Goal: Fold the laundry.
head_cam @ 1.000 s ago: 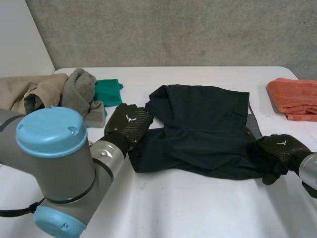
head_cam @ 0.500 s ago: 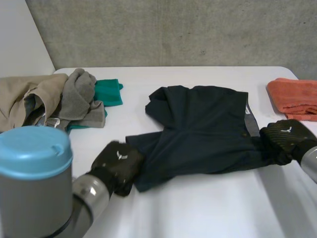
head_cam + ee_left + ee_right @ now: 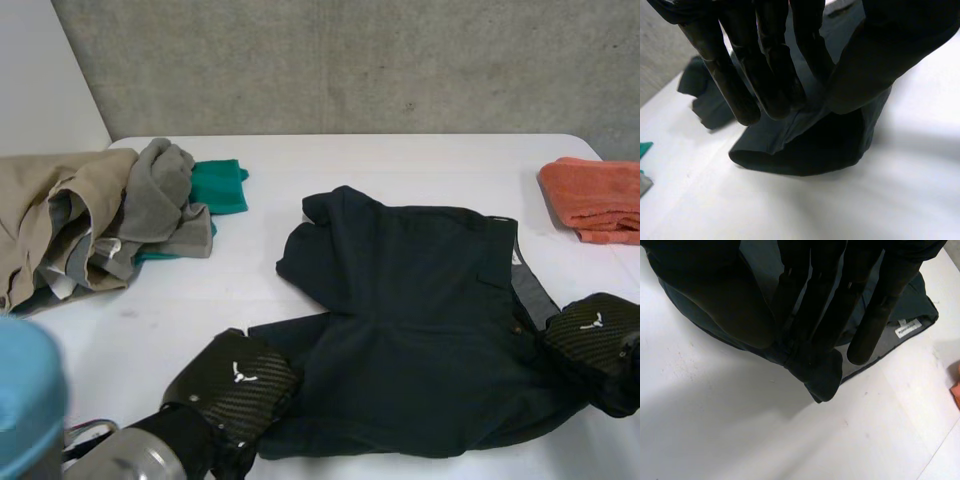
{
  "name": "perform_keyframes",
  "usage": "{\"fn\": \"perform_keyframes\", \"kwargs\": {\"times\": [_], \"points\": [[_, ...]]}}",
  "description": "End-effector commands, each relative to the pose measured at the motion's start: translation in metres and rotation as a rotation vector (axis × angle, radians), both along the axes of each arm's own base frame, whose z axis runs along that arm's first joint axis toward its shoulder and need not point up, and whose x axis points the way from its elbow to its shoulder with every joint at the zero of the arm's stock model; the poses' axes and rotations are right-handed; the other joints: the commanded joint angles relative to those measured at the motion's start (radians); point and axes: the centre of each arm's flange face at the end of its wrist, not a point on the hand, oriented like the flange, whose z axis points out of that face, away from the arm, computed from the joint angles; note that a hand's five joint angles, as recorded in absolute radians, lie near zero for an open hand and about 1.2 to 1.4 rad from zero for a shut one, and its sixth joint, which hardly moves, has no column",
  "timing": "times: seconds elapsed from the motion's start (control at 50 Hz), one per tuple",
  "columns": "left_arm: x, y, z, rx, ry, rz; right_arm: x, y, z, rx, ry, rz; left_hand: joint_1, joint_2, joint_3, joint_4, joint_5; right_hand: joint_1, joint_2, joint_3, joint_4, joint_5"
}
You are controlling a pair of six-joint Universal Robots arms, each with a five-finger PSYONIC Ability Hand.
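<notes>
A dark navy garment [image 3: 420, 320] lies partly spread on the white table [image 3: 400, 150], one leg pointing to the far left. My left hand [image 3: 240, 385] is at its near left corner; in the left wrist view its straight fingers [image 3: 760, 65] and thumb pinch a folded leg hem [image 3: 810, 150]. At the garment's right edge, by the waistband, is my right hand [image 3: 595, 340]. There, in the right wrist view, the fingers [image 3: 825, 300] and thumb pinch a bunched bit of the dark cloth [image 3: 822, 372], beside a grey lining with a white label [image 3: 907, 330].
A heap of laundry sits at the far left: a beige piece [image 3: 50, 200], a grey piece [image 3: 160, 190] and a green one [image 3: 220, 183]. A folded orange towel [image 3: 595, 195] lies at the far right. A concrete wall runs behind the table.
Both hands have drawn the garment toward the near edge, spreading it flatter. The right hand has closed on the cloth. The left arm has pulled back and down.
</notes>
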Motion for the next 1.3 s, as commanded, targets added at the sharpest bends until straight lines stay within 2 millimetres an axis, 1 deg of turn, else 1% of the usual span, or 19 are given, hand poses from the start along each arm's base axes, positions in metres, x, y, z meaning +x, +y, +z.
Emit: {"fn": "perform_keyframes", "kwargs": {"times": [0.02,0.14,0.16,0.22,0.26,0.3,0.32,0.36,0.4,0.46,0.52,0.62,0.74,0.8,0.94,0.98,1.02,1.14,1.3], "points": [[-0.029,-0.039,-0.024,-0.001,-0.004,0.029,0.002,-0.033,-0.019,-0.024,0.002,0.004,0.265,0.196,0.202,0.194,0.215,0.296,0.213,0.204,0.197,0.23],[-0.058,-0.108,-0.029,-0.108,0.091,0.108,0.017,-0.076,-0.029,-0.067,-0.076,-0.033,0.265,0.196,0.202,0.194,0.215,0.296,0.213,0.204,0.197,0.23],[-0.068,-0.132,-0.022,-0.167,0.127,0.126,0.019,-0.083,-0.027,-0.088,-0.084,-0.038,0.265,0.196,0.202,0.194,0.215,0.296,0.213,0.204,0.197,0.23],[-0.083,-0.165,-0.002,-0.29,0.177,0.131,0.037,-0.115,-0.006,-0.232,-0.126,-0.047,0.265,0.196,0.202,0.194,0.215,0.296,0.213,0.204,0.197,0.23],[-0.093,-0.192,0.031,-0.45,0.224,0.132,0.048,-0.13,0.015,-0.341,-0.162,-0.051,0.265,0.196,0.202,0.194,0.215,0.296,0.213,0.204,0.197,0.23],[-0.097,-0.21,0.066,-0.593,0.272,0.142,0.063,-0.149,0.055,-0.528,-0.242,-0.054,0.265,0.196,0.202,0.194,0.215,0.296,0.213,0.204,0.197,0.23],[-0.099,-0.225,0.102,-0.742,0.329,0.16,0.067,-0.154,0.07,-0.595,-0.272,-0.052,0.265,0.196,0.202,0.194,0.215,0.296,0.213,0.204,0.197,0.23],[-0.097,-0.236,0.141,-0.895,0.403,0.189,0.077,-0.167,0.109,-0.793,-0.369,-0.036,0.265,0.196,0.202,0.194,0.215,0.296,0.213,0.204,0.197,0.23],[-0.092,-0.245,0.19,-1.085,0.525,0.229,0.08,-0.174,0.133,-0.925,-0.432,-0.024,0.265,0.196,0.202,0.194,0.215,0.296,0.213,0.204,0.197,0.23],[-0.085,-0.245,0.224,-1.213,0.625,0.256,0.081,-0.182,0.168,-1.151,-0.544,-0.016,0.265,0.196,0.202,0.194,0.215,0.296,0.213,0.204,0.197,0.23],[-0.082,-0.243,0.242,-1.285,0.68,0.267,0.083,-0.187,0.178,-1.249,-0.599,-0.004,0.265,0.196,0.202,0.194,0.215,0.296,0.213,0.204,0.197,0.23],[-0.087,-0.244,0.226,-1.219,0.659,0.255,0.095,-0.185,0.169,-1.217,-0.616,0.019,0.265,0.196,0.202,0.194,0.215,0.296,0.213,0.204,0.197,0.23],[-0.09,-0.255,0.156,-1.001,0.538,0.241,0.103,-0.186,0.142,-1.137,-0.605,0.027,0.265,0.196,0.202,0.194,0.215,0.296,0.213,0.204,0.197,0.23],[-0.09,-0.255,0.114,-0.892,0.474,0.233,0.105,-0.189,0.109,-1.041,-0.577,0.031,0.265,0.196,0.202,0.194,0.215,0.296,0.213,0.204,0.197,0.23],[-0.084,-0.235,0.014,-0.644,0.301,0.201,0.111,-0.186,-0.007,-0.67,-0.478,0.056,0.265,0.196,0.202,0.194,0.215,0.296,0.213,0.204,0.197,0.23],[-0.081,-0.229,-0.005,-0.598,0.267,0.198,0.11,-0.18,-0.041,-0.563,-0.44,0.045,0.265,0.196,0.202,0.194,0.215,0.296,0.213,0.204,0.197,0.23],[-0.076,-0.219,-0.028,-0.533,0.218,0.195,0.109,-0.176,-0.056,-0.513,-0.411,0.042,0.265,0.196,0.202,0.194,0.215,0.296,0.213,0.204,0.197,0.23],[-0.063,-0.195,-0.053,-0.446,0.143,0.181,0.099,-0.156,-0.077,-0.403,-0.324,0.039,0.265,0.196,0.202,0.194,0.215,0.296,0.213,0.204,0.197,0.23],[-0.031,-0.148,-0.025,-0.358,0.081,0.177,0.089,-0.121,-0.05,-0.294,-0.288,0.028,0.265,0.196,0.202,0.194,0.215,0.296,0.213,0.204,0.197,0.23]]}}
